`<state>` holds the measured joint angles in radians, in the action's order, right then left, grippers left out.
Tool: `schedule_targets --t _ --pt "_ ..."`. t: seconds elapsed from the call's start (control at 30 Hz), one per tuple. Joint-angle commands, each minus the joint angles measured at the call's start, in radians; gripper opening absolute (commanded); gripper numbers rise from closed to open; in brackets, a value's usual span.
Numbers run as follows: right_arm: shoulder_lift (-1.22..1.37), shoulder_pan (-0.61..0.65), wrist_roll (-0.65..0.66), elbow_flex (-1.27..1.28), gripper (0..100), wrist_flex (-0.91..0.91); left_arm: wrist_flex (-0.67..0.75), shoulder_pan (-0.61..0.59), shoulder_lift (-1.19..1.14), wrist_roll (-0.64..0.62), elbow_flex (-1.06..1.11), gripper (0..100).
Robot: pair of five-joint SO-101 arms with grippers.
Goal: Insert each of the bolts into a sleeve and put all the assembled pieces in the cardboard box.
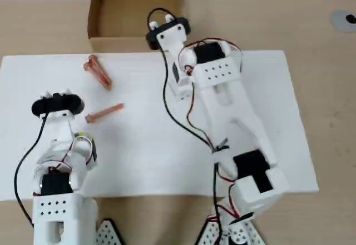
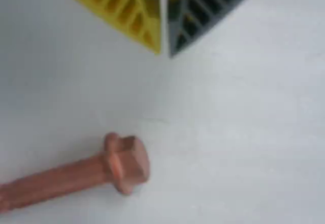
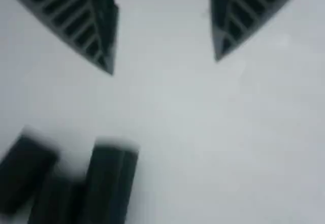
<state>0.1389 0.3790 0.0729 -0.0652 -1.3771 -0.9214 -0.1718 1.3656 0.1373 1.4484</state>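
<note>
Cardboard box (image 1: 133, 11) stands open at the far edge of the table (image 1: 322, 34), left of the middle. A white sheet (image 1: 144, 161) covers the table in front of it. Two bolts (image 1: 98, 71) lie touching each other near the sheet's far left corner, just in front of the box. A third bolt (image 1: 104, 113) lies apart from them, toward the near edge, just beside the left arm (image 1: 58, 139). In the left wrist view this bolt (image 2: 76, 176) lies flat with its hex head near the left jaws, which are pressed together on nothing. The right arm (image 1: 222, 89) stretches across the sheet to the box's near wall. The right jaws stand wide apart above the sheet, holding nothing, with dark sleeves (image 3: 109, 183) lying close together near them.
</note>
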Motion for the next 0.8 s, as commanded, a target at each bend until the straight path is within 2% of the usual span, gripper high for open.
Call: schedule_targets --t 0.0,0.13,0.37,0.77 --pt "-0.064 0.013 0.077 0.041 16.4 0.129 0.011 -0.014 0.002 -0.005 -0.006 1" --pt "-0.062 0.010 0.091 0.081 16.4 0.196 0.011 -0.014 0.002 -0.005 -0.006 1" --pt "0.041 0.008 0.091 0.081 16.4 0.209 0.012 -0.014 0.002 -0.005 -0.006 1" --pt "0.194 -0.067 0.086 -0.110 16.4 0.198 0.011 -0.014 0.002 -0.005 -0.006 1"
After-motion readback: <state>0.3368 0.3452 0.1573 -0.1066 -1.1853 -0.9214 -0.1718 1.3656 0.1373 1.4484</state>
